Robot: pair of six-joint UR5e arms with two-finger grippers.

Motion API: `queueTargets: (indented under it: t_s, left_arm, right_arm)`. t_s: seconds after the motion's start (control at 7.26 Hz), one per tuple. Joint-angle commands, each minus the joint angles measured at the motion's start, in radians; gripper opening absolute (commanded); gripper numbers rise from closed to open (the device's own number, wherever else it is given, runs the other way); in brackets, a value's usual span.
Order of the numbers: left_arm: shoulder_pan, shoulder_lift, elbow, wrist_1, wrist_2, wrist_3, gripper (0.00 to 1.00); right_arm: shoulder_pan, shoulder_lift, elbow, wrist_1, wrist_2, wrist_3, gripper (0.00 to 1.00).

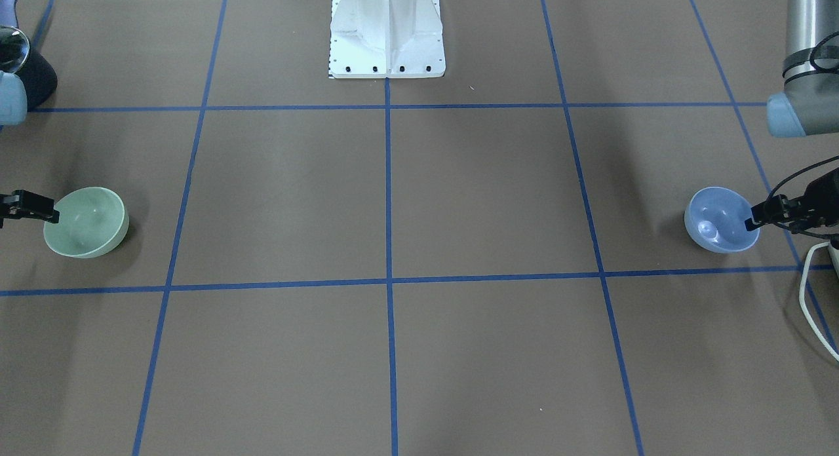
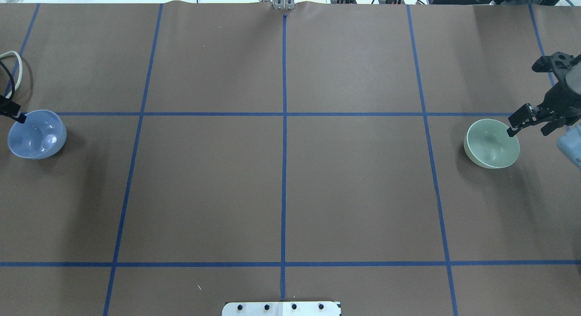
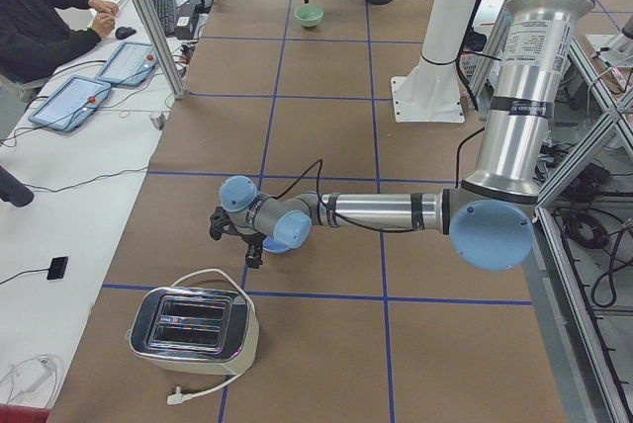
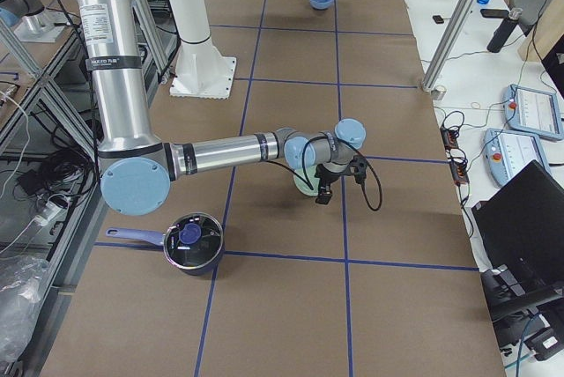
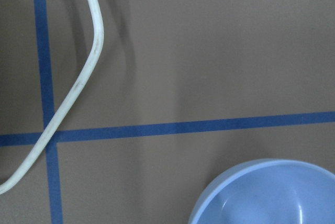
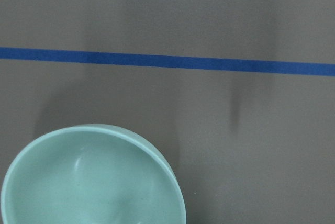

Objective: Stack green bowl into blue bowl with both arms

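The green bowl (image 2: 492, 145) stands upright on the brown table at the robot's far right; it also shows in the front view (image 1: 85, 223) and the right wrist view (image 6: 91, 179). My right gripper (image 2: 528, 130) looks open at its outer rim, with one finger (image 2: 516, 123) over the rim. The blue bowl (image 2: 36, 135) stands at the far left; it also shows in the front view (image 1: 718, 220) and the left wrist view (image 5: 267, 195). My left gripper (image 1: 777, 224) looks open at its outer rim, with one finger (image 1: 763, 213) above the rim. The bowls are far apart.
The white pedestal base (image 1: 387, 46) is at the robot's edge. A silver toaster (image 3: 193, 329) stands beyond the blue bowl, and its white cable (image 5: 78, 77) runs beside that bowl. A dark pot (image 4: 189, 245) sits behind the right arm. An operator (image 3: 40, 8) is at a side desk.
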Motion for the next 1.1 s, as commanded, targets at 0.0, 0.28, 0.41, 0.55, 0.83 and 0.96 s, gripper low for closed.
queueTargets:
  t_s: [0.0, 0.28, 0.41, 0.55, 0.83, 0.96]
  left_arm:
    - [0.027, 0.0, 0.021, -0.023, 0.001, 0.0, 0.97]
    - [0.038, 0.002, 0.044, -0.067, 0.001, 0.002, 0.96]
    - [0.046, 0.002, 0.05, -0.067, 0.001, 0.002, 0.88]
    - [0.052, 0.002, 0.052, -0.067, 0.001, 0.0, 0.71]
    - [0.052, 0.0, 0.049, -0.066, -0.001, 0.0, 0.24]
    - [0.052, 0.0, 0.044, -0.066, -0.003, -0.001, 0.07]
  right_arm:
    - [-0.001, 0.002, 0.003, 0.0, 0.0, 0.0, 1.0]
    - [-0.001, 0.002, 0.003, 0.0, 0.0, -0.001, 1.0]
    - [-0.001, 0.003, 0.003, 0.0, 0.0, -0.001, 1.0]
    - [-0.001, 0.005, 0.003, 0.0, 0.0, -0.001, 1.0]
    - [-0.001, 0.008, 0.002, 0.0, 0.002, -0.001, 1.0]
    - [-0.001, 0.009, 0.0, 0.0, 0.002, -0.001, 1.0]
